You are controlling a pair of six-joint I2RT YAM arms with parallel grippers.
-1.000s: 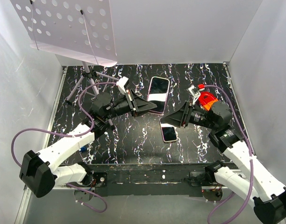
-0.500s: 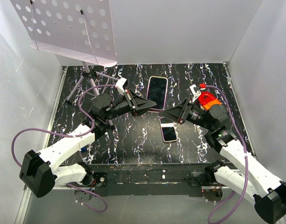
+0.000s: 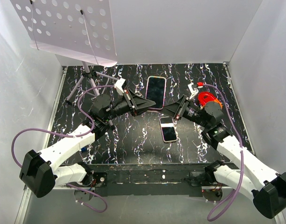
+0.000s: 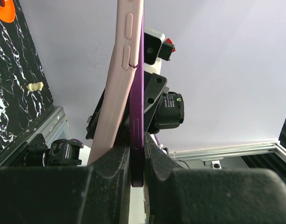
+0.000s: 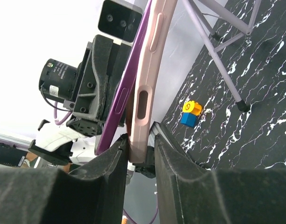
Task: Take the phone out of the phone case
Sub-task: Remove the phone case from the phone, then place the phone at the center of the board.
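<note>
The phone [image 3: 155, 92], dark-screened with a purple edge, is held up off the table in its pink phone case. In the left wrist view the purple phone [image 4: 137, 112] sits clamped between my left gripper [image 4: 137, 156], which is shut on it. The pink case [image 4: 118, 93] peels away from it on the left. My right gripper [image 5: 142, 149] straddles the pink case's [image 5: 148, 79] bottom corner; one pad touches it and a narrow gap shows at the other. The purple phone [image 5: 119, 100] stands apart from the case only at the lower end.
A second small phone [image 3: 168, 129] lies flat on the black marbled table [image 3: 133, 140], just below both grippers. A tripod [image 3: 84, 79] carrying a perforated white board [image 3: 68, 28] stands at the back left. A yellow-and-blue block [image 5: 190, 113] lies near the left arm.
My right gripper has moved up and left to the held phone's lower corner, and its jaws have narrowed around the pink case. The left gripper has kept its grip, shifting slightly left.
</note>
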